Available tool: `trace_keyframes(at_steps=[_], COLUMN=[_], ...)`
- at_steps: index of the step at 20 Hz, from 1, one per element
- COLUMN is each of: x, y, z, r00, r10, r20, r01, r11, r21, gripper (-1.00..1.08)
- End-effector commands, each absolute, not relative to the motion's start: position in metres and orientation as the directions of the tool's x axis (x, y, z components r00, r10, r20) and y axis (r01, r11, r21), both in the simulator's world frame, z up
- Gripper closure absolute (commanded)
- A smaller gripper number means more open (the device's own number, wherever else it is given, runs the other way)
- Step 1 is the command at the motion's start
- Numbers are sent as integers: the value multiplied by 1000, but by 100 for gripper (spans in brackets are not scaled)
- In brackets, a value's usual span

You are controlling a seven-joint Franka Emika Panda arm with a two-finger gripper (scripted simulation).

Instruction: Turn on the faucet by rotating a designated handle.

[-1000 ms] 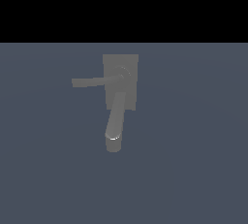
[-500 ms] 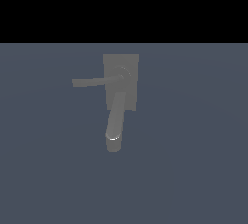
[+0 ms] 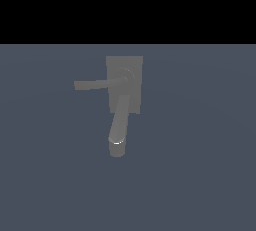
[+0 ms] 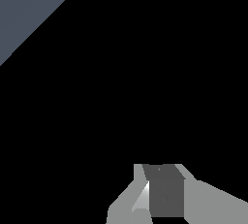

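Handle (image 3: 95, 84): flat bar, long axis level, reaching from its hub toward the exterior view's left. Faucet (image 3: 124, 84): mid-worktop (image 3: 200, 165), spout pointing toward the camera. Hand (image 4: 162, 203): wrist view only; opening cannot be told; bearing to handle cannot be told.

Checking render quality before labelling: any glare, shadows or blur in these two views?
Exterior view: flat dim light, one small bright glint near the tip of the faucet spout, no clear cast shadows, handle edges soft. Wrist view: mostly black, gripper evenly lit, no glare.
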State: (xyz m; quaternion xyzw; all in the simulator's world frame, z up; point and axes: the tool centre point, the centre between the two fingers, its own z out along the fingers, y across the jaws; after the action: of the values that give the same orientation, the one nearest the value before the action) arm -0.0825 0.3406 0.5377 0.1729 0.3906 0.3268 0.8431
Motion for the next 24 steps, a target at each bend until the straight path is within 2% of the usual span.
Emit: trace_keyframes(at_steps=[1,6,13,24], x=[-68,-37,-4,13], y=[345,338,297,229], z=[501,414,301,198], r00=[455,386,269,132], r10=[639,514,338,180], r20=[-621,-766,-902,-975], r01=[-392,-317,-196,-58], r11=[769,854,936,983], r21=[505,413,292,174], gripper=[108,108,108,108])
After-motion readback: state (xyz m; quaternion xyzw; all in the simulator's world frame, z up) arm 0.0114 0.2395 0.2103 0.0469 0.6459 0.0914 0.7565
